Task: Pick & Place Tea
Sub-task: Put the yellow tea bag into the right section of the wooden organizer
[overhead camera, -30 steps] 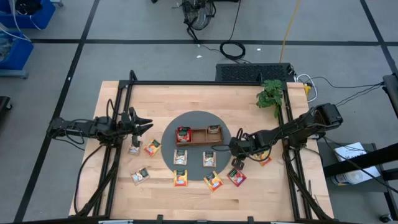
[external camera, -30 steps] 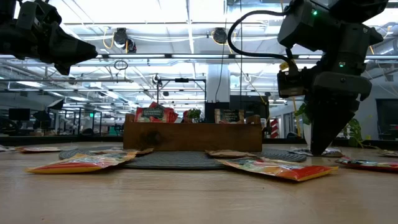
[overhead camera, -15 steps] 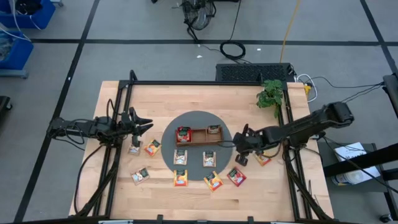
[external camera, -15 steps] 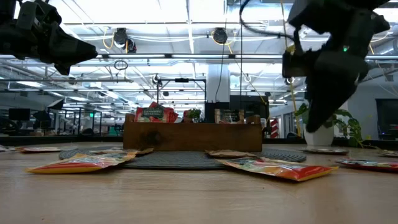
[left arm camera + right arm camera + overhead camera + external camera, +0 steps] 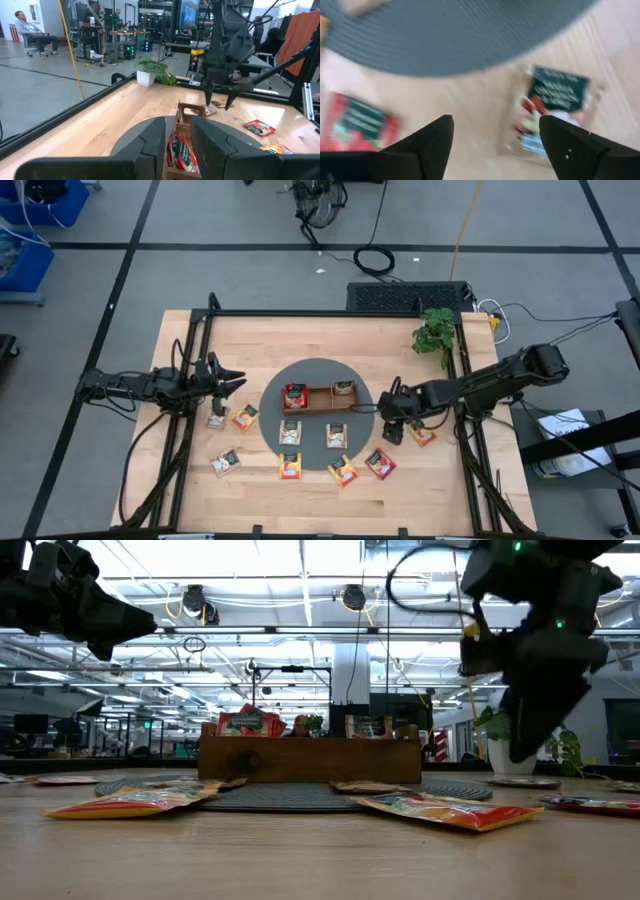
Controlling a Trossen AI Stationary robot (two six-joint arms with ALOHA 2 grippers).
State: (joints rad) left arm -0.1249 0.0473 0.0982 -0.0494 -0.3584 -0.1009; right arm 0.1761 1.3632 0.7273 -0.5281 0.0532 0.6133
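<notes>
Right gripper (image 5: 392,418) is hovering just off the right edge of the round ribbed grey mat (image 5: 318,370), fingers (image 5: 432,142) spread wide and gripping nothing; a whitish tea packet (image 5: 547,112) with dark print is lying flat on the pale wood table (image 5: 300,335) directly below. Left gripper (image 5: 232,380) is waiting over the table's left side, jaws partly apart, empty. Flat square tea packets, glossy red (image 5: 381,465) and orange-yellow (image 5: 344,474), are lying scattered along the near side of the mat. A few more are standing upright in the brown wooden tray (image 5: 320,398) at mat centre; its middle compartment is showing bare wood. Far half of the table is offering open room.
</notes>
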